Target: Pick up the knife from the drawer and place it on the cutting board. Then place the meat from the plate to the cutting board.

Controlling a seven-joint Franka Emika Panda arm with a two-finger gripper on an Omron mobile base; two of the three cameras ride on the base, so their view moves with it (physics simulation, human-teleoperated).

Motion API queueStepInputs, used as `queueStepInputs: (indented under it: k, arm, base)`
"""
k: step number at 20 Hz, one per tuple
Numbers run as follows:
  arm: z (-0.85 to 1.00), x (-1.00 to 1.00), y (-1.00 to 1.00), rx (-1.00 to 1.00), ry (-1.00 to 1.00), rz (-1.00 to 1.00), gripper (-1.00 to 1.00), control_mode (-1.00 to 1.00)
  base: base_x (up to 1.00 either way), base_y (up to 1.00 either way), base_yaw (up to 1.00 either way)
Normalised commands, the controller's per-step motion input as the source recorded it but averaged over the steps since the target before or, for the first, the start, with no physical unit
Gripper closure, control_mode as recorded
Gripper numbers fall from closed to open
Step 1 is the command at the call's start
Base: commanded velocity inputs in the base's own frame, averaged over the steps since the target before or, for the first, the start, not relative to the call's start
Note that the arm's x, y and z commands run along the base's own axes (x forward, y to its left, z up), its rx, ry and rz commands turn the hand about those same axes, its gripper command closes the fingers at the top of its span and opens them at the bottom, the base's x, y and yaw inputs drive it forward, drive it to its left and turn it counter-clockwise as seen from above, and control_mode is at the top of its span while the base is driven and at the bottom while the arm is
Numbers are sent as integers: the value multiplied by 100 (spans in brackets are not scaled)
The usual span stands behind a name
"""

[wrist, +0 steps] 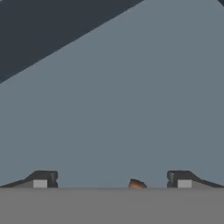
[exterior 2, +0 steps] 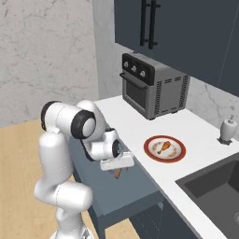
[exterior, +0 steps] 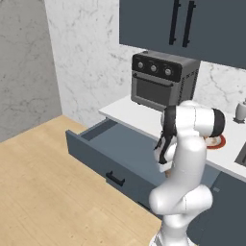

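Observation:
The dark blue-grey drawer [exterior: 103,161] [exterior 2: 119,198] stands pulled out below the white counter. My gripper [exterior 2: 116,164] [wrist: 113,181] reaches down into it, open, with the bare drawer floor [wrist: 131,109] ahead of its fingertips [wrist: 43,179]. A small orange-brown end of something [wrist: 136,184] [exterior 2: 117,174] pokes out just beneath the hand, between the fingers. Too little of it shows to tell whether it is the knife. The plate [exterior 2: 175,154] [exterior: 218,143] with the red-orange rim sits on the counter and holds the meat [exterior 2: 163,147]. The cutting board is out of view.
A grey toaster oven [exterior: 163,79] [exterior 2: 151,91] stands at the back of the counter. A sink [exterior 2: 214,186] and a soap dispenser [exterior 2: 227,129] lie to the right. Dark upper cabinets [exterior 2: 186,32] hang overhead. Wooden floor [exterior: 48,187] spreads left of the drawer.

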Motion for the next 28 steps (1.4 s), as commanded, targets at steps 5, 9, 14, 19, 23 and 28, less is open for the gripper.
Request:
queueStepInputs:
  k: [5, 9, 14, 19, 23, 28]
  arm:
    - [-12, 56, 16, 14, 0, 5, -100, -100]
    - [-17, 22, 4, 16, 0, 0, -100, -100]
    - [-23, 14, 0, 17, 0, 0, -100, -100]
    - [-23, 3, 0, 12, 0, 0, -100, -100]
    - [-19, 0, 0, 6, 0, -1, -100, -100]
    - [-24, -5, 0, 1, -1, -2, -100, -100]
  base:
    - [0, 0, 0]
    - [0, 0, 0]
    - [0, 0, 0]
    - [0, 0, 0]
    - [0, 0, 0]
    - [0, 0, 0]
